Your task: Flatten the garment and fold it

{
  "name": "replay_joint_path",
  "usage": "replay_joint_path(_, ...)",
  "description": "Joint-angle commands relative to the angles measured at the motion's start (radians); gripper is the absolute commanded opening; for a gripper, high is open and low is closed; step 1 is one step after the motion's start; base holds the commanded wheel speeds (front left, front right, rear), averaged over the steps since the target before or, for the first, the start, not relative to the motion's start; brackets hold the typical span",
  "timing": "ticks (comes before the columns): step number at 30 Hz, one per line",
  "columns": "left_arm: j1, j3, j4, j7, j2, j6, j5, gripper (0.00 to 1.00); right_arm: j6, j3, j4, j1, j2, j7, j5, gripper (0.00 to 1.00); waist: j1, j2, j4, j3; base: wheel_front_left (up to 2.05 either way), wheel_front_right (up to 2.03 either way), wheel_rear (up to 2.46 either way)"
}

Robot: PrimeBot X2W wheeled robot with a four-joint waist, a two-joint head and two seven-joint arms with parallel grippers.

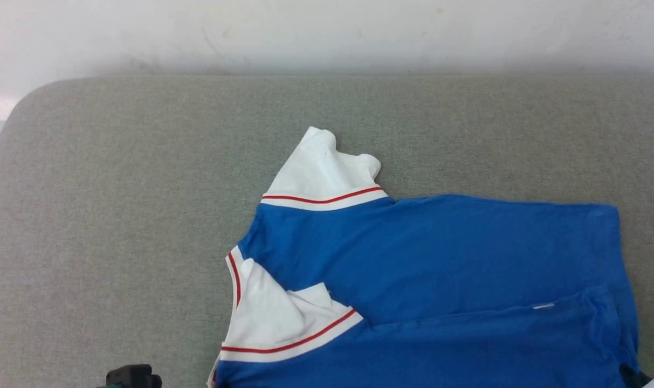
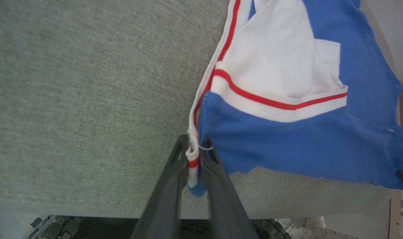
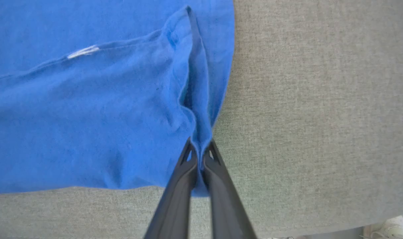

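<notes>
Loosely spread garment [image 1: 440, 258] on grey surface [image 1: 116, 215], left hand [image 2: 194, 146] and right hand [image 3: 200, 147] pinching it

Your left gripper [image 2: 194, 159], dark fingers nearly together with a bunched edge of the garment [image 2: 287, 146] pinched between them, your right gripper [image 3: 200, 159], fingertips clamped tight on a fold.

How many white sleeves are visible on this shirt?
2. The far sleeve sticks out past the shirt at its far edge; the near sleeve lies folded onto the blue body, lower left. None seems hidden.
</notes>
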Motion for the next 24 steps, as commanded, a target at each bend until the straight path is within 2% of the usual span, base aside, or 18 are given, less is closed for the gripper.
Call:
replay_joint_path(1,-0.015,0.001,0.008,-0.007,-0.005,-0.005,-0.007,0.23,-0.002,0.002,0.004,-0.001,0.002,-0.007,-0.006,0.11,0.0001,-0.0001,0.001,-0.002,0.00,0.00,0.00)
replay_joint_path(3,-0.029,-0.003,0.047,-0.015,-0.010,-0.018,-0.007,0.40,-0.002,0.013,0.022,-0.008,0.000,-0.016,-0.005,0.67,0.0001,-0.0001,0.002,-0.004,0.00,0.00,0.00)
replay_joint_path(4,-0.035,-0.004,0.063,-0.018,-0.013,-0.024,-0.008,0.49,-0.002,0.017,0.030,-0.010,-0.002,-0.020,-0.004,1.00,0.0001,-0.0001,0.002,-0.005,0.00,0.00,0.00)
replay_joint_path(5,-0.041,-0.003,0.075,-0.023,-0.016,-0.028,-0.009,0.85,-0.002,0.021,0.035,-0.014,-0.003,-0.026,-0.002,1.00,0.0001,-0.0001,0.002,-0.006,0.00,0.00,0.00)
replay_joint_path(6,-0.046,-0.001,0.085,-0.027,-0.019,-0.032,-0.012,1.00,-0.002,0.021,0.038,-0.019,-0.005,-0.033,0.000,1.00,0.0001,-0.0001,0.002,-0.006,0.00,0.00,0.00)
replay_joint_path(10,-0.060,0.033,0.088,-0.062,-0.013,-0.033,-0.013,1.00,-0.002,0.026,0.021,-0.043,-0.017,-0.068,0.005,1.00,0.0001,-0.0001,-0.006,0.001,0.00,0.00,0.00)
replay_joint_path(15,-0.117,0.121,-0.010,-0.179,0.016,-0.025,0.033,1.00,-0.002,0.035,-0.050,-0.116,-0.019,-0.176,0.005,1.00,0.0001,-0.0001,-0.027,0.040,0.00,0.00,0.00)
replay_joint_path(20,-0.300,0.181,-0.115,-0.292,0.067,-0.011,0.156,1.00,-0.002,0.072,-0.111,-0.202,-0.011,-0.269,-0.029,1.00,0.0001,-0.0001,-0.049,0.115,0.00,0.00,0.00)
replay_joint_path(24,-0.511,0.153,-0.111,-0.275,0.128,-0.027,0.250,1.00,-0.002,0.113,-0.129,-0.272,-0.001,-0.304,-0.050,1.00,0.0001,-0.0001,-0.066,0.186,0.00,0.00,0.00)
